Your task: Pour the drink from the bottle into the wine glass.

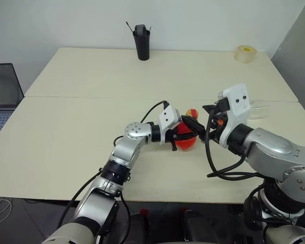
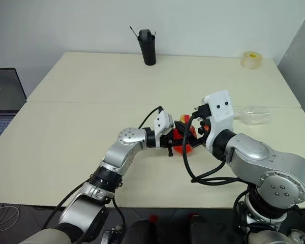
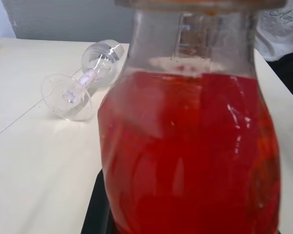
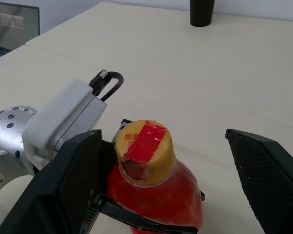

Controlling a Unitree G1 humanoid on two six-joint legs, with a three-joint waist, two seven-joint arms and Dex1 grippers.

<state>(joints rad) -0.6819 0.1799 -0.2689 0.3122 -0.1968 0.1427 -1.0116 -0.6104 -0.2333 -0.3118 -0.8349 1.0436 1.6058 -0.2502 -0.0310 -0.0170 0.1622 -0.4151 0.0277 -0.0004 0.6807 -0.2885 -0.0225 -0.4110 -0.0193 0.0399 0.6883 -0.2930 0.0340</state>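
At the far left edge a laptop [image 1: 2,91] sits beside the pale table [image 1: 66,137], and a black pen holder [image 1: 142,41] stands at the table's back edge. Near the middle of the table, the left tool [image 1: 185,136] reaches in from the left, pointing level toward the right, and is pinching the bulgy body of the bottle [image 1: 186,138], which stands upright with the red-orange drink [image 3: 185,156] filling it up to the shoulder. The yellow cap [image 4: 144,150], patched with red tape, is on the neck and pokes up just above the left tool's black fingers [image 4: 136,217]. Just to the right, the right tool [image 4: 180,175] hangs above and beside the bottle with its two fingers spread wide, one on either side of the cap and touching nothing. Farther right, near the table's right edge, the wine glass [image 2: 254,115] lies on its side, well apart from both tools, its round foot [image 3: 67,96] turned toward the bottle. A roll of tape [image 1: 245,53] rests at the back right corner.
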